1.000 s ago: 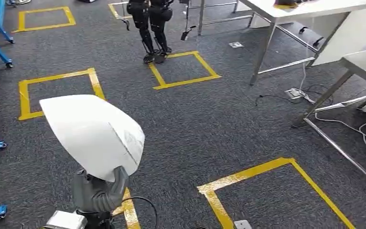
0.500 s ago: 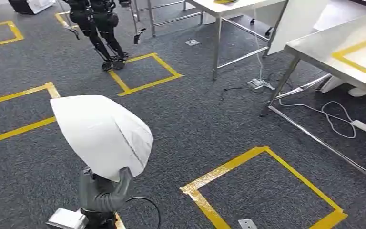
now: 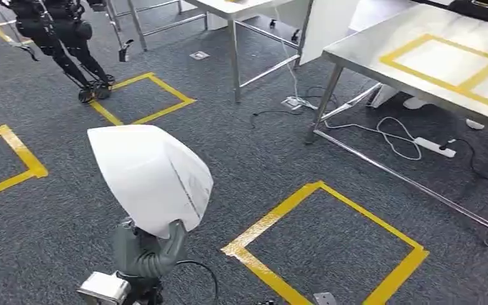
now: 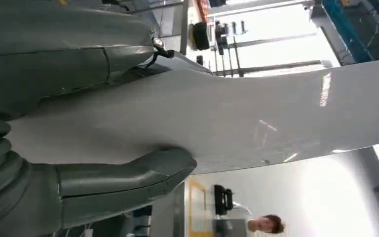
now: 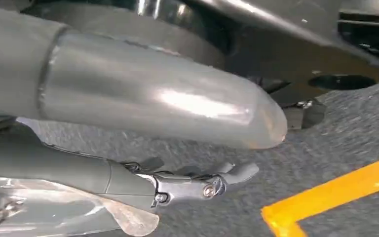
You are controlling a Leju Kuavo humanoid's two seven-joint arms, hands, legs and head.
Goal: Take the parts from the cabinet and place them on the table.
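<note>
White and curved, the part point(image 3: 149, 178) stands upright in the left hand point(image 3: 145, 253), low in the head view. The left wrist view shows the same part point(image 4: 217, 118) pressed between the grey thumb point(image 4: 128, 175) on one face and the fingers point(image 4: 79, 59) on the other, so that hand point(image 4: 39, 148) holds it firmly. The right hand point(image 5: 143, 143) hangs over the carpet point(image 5: 355, 123) with nothing in it, its thumb point(image 5: 158, 98) and dark fingers point(image 5: 187, 185) extended and apart, beside a strip of yellow tape point(image 5: 335, 190).

Just beyond the part, a yellow tape square point(image 3: 324, 248) marks the grey carpet point(image 3: 241, 159). Past it stands a steel table point(image 3: 362, 47) on thin legs, its top marked with yellow tape; a white power strip point(image 3: 433, 147) and loose cables point(image 3: 397, 136) lie beneath it. Farther off to the left, another robot point(image 3: 63, 44) stands at a second tape square point(image 3: 143, 98), near a white table point(image 3: 238, 7).
</note>
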